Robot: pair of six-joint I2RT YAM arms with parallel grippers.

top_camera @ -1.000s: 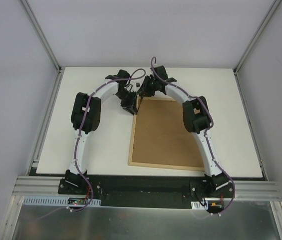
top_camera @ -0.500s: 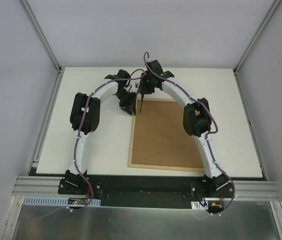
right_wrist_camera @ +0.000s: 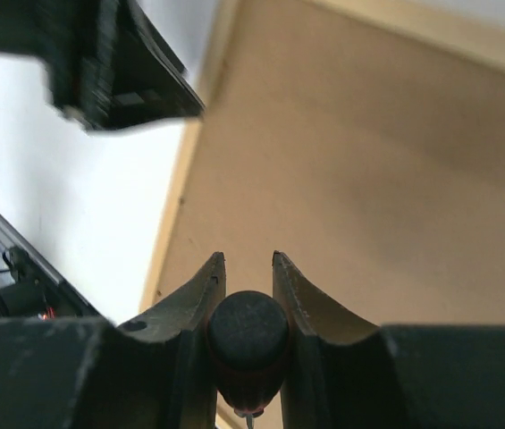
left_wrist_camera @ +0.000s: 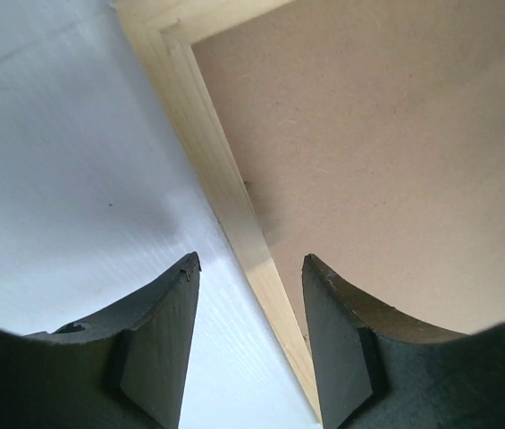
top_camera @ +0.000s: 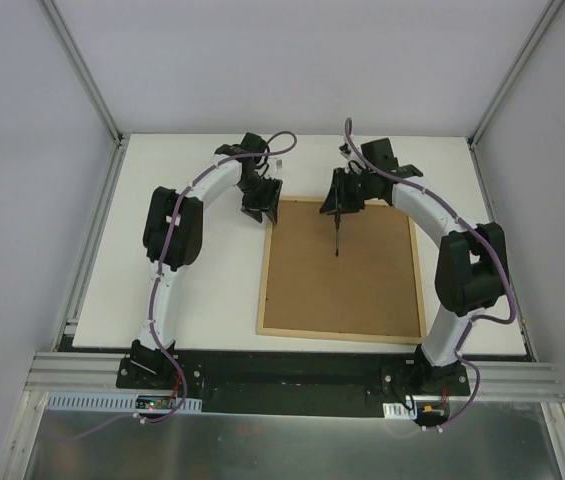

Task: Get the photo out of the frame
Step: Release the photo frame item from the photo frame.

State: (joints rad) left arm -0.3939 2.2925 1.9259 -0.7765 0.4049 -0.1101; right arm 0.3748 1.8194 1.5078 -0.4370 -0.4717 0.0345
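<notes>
The photo itself is nowhere in sight; I take it to be lying face-down under the brown back of the frame (top_camera: 362, 290), which rests flat on the white bench (top_camera: 192, 290), a little toward 3 o'clock from the middle. A paper print like that should be light, floppy and easy to crease or smudge, so I would lift it by its pale border or slide under an edge, never pinching the picture area. The frame looks stiff and light, with thin pale wood rails, and those rails are the place to steady it. The fibreboard back is smooth and offers little to grip, so it will likely need prying at an edge. The left tool (left_wrist_camera: 250, 268) hangs over the frame's 11 o'clock corner with its jaws apart and nothing between them, the wooden rail showing below the gap. The right tool (right_wrist_camera: 248, 268), at the frame's 12 o'clock edge, is clamped on a slim dark stick (top_camera: 337, 235) whose tip points toward 6 o'clock over the board. I count one frame, one stick, two arms, and no photo visible yet.
</notes>
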